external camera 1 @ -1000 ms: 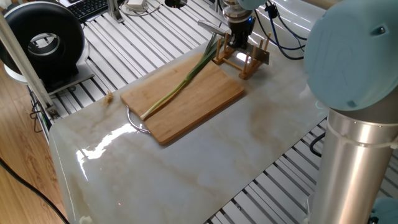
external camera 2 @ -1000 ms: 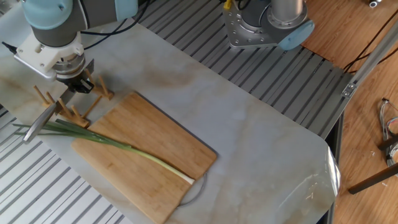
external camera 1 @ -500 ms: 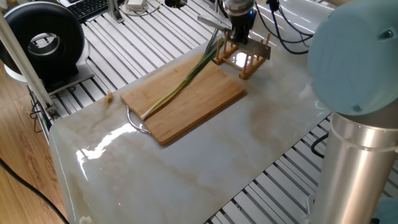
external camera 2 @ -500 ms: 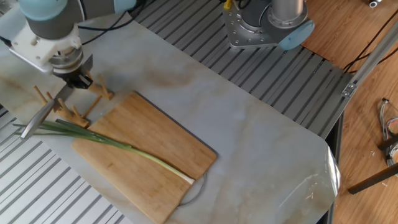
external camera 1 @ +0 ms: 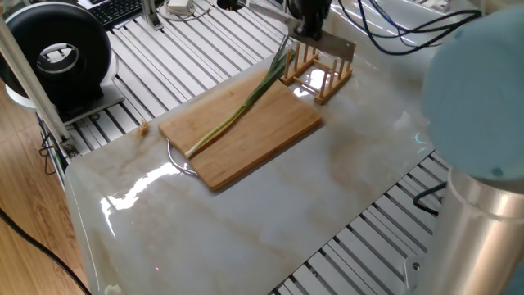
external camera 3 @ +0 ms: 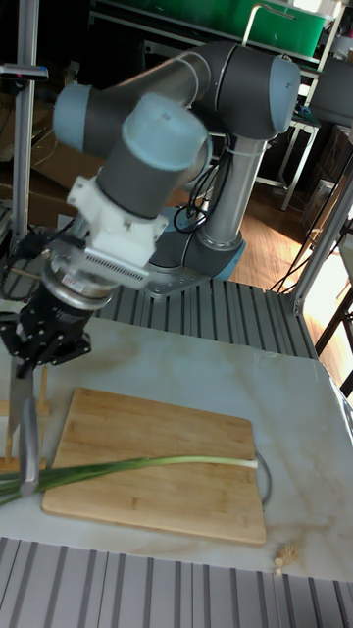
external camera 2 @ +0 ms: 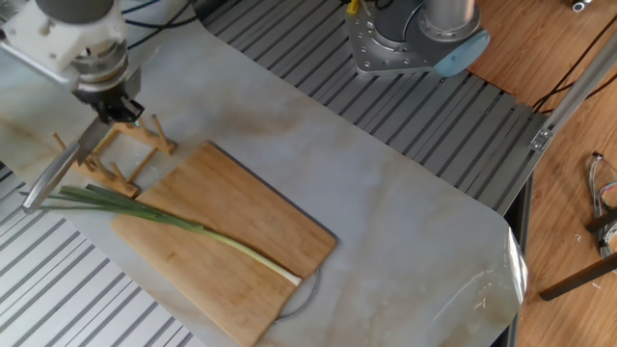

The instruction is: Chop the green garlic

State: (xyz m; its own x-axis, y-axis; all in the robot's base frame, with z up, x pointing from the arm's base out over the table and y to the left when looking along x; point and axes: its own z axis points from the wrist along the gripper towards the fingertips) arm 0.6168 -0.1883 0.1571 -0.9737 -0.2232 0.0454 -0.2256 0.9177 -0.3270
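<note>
The green garlic point(external camera 1: 237, 111) point(external camera 2: 183, 224) point(external camera 3: 147, 464) lies whole along the wooden cutting board point(external camera 1: 262, 139) point(external camera 2: 241, 217) point(external camera 3: 157, 417). Its white end rests near the board's metal handle, and its dark leaves hang over the far edge. My gripper point(external camera 1: 309, 20) point(external camera 2: 111, 104) point(external camera 3: 44, 348) is shut on a knife's blade, above the wooden peg rack point(external camera 1: 323, 78) point(external camera 2: 135, 154). The knife point(external camera 2: 58, 169) point(external camera 3: 26, 432) slants down with its handle end just beside the leaves, over the table rather than the board.
A black round device point(external camera 1: 57, 53) stands at the table's left corner, with a keyboard point(external camera 1: 119, 10) behind it. The arm's base point(external camera 2: 415, 39) sits on the slatted frame beyond the marble top. A small crumb point(external camera 3: 284, 557) lies near the board's handle end.
The gripper has risen from the peg rack, lifting the knife with it. The garlic and board have not moved.
</note>
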